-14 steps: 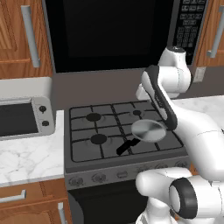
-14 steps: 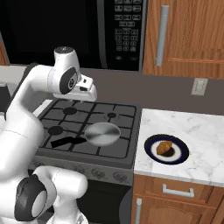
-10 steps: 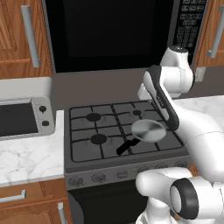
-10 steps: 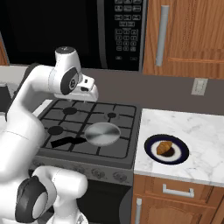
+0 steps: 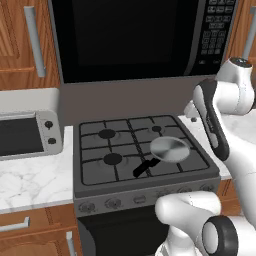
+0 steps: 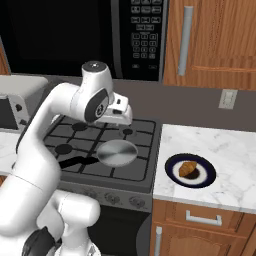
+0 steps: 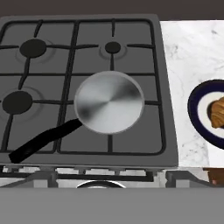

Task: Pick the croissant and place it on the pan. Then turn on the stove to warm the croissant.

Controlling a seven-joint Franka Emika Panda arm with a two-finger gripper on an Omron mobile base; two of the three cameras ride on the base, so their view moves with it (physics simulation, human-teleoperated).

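Croissant (image 6: 188, 170) apparently crosswise on plate (image 6: 206, 178)

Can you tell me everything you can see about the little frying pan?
The pan is small, round, shiny silver-grey like metal, and empty. A straight black handle sticks out toward the stove's front left. It sits flat on the black grates over the front right burner. The croissant lies apart on a dark blue plate on the counter.

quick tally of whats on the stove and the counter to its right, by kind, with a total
pan: 1, on the stove, front right burner
croissant: 1, on the plate
plate: 1, dark blue, on the marble counter
total: 3
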